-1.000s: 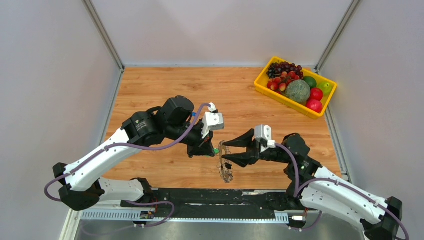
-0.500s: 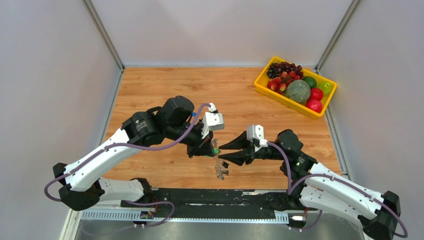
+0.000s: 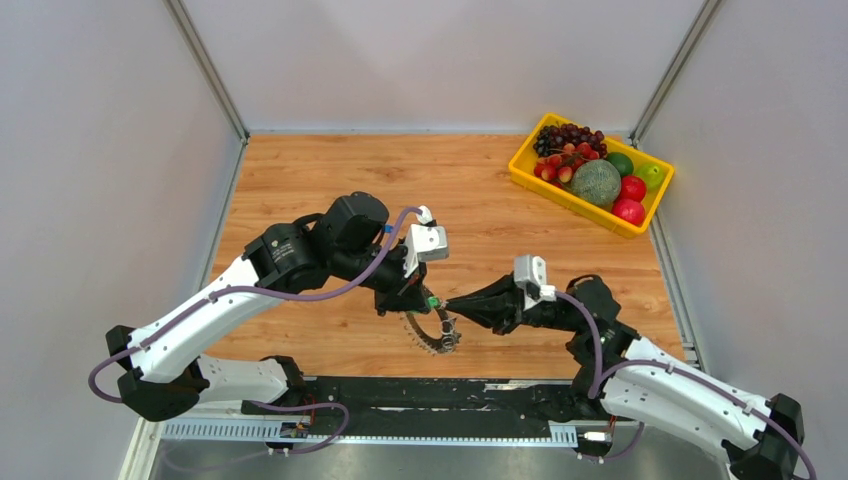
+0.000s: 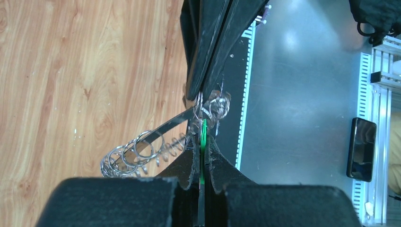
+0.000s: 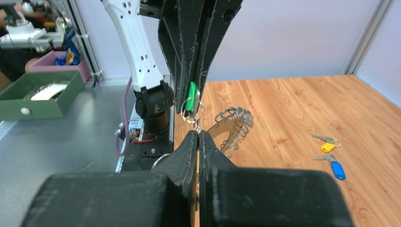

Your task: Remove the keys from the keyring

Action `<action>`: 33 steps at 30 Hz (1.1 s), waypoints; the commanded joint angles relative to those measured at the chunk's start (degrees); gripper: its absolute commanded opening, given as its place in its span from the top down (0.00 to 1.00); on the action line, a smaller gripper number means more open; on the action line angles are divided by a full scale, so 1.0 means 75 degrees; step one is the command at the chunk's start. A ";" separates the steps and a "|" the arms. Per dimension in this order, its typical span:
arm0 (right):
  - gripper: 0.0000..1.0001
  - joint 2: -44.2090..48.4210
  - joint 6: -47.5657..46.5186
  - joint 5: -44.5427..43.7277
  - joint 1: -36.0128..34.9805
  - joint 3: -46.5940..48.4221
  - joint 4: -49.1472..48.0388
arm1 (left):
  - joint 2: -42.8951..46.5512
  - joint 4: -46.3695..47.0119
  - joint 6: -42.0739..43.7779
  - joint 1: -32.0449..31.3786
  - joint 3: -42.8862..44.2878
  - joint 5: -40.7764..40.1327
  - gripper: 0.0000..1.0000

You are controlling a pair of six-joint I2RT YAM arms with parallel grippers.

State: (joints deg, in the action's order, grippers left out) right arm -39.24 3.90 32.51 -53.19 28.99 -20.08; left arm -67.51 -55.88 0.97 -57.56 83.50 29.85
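Note:
My left gripper [image 3: 424, 298] is shut on a green-headed key [image 4: 204, 137], which also shows in the right wrist view [image 5: 190, 98]. The keyring [image 3: 431, 335], a wire loop strung with silver rings and keys, hangs from it well above the table and shows in the left wrist view [image 4: 137, 152] and the right wrist view [image 5: 235, 122]. My right gripper [image 3: 447, 306] is shut on the keyring's wire right beside the green key, tip to tip with the left gripper [image 5: 194, 111]. A yellow-headed key [image 5: 326, 146] and a blue-headed key [image 5: 336, 170] lie loose on the table.
A yellow tray [image 3: 527, 176] of fruit stands at the back right corner. Grey walls close in three sides. The black arm-base rail [image 3: 400, 395] runs along the table's near edge.
My right gripper was open beside the hanging keyring; it has moved in and shut on it next to the green key. The keyring has swung up into a curved arc. The left gripper has held still.

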 commanded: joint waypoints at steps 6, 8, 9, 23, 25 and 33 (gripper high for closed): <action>1.00 0.1199 0.1574 -0.1328 -0.0020 -0.1617 -0.2657 | 0.0202 0.0290 0.0067 0.0016 0.0139 0.0086 1.00; 1.00 0.1223 0.1509 -0.1261 -0.0017 -0.1511 -0.2328 | 0.0226 0.0281 0.0069 0.0023 0.0164 0.0078 1.00; 0.91 0.1248 0.1472 -0.1200 -0.0018 -0.1477 -0.2181 | 0.0236 0.0274 0.0069 0.0017 0.0163 0.0071 1.00; 0.50 0.0448 -0.0475 -0.0140 -0.0018 0.0177 0.0380 | 0.0222 0.0268 0.0052 0.0019 0.0187 0.0142 1.00; 0.51 0.0178 -0.0693 0.0002 -0.0013 0.0382 0.0424 | 0.0229 0.0268 0.0041 0.0025 0.0194 0.0145 1.00; 0.54 -0.0389 -0.0669 0.0210 -0.0016 0.0705 0.0385 | 0.0244 0.0273 0.0039 0.0022 0.0209 0.0120 1.00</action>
State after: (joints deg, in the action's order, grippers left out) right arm -41.80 0.25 32.40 -53.43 31.88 -16.64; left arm -67.33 -55.64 0.97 -57.56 83.42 29.69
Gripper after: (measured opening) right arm 0.469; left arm 0.018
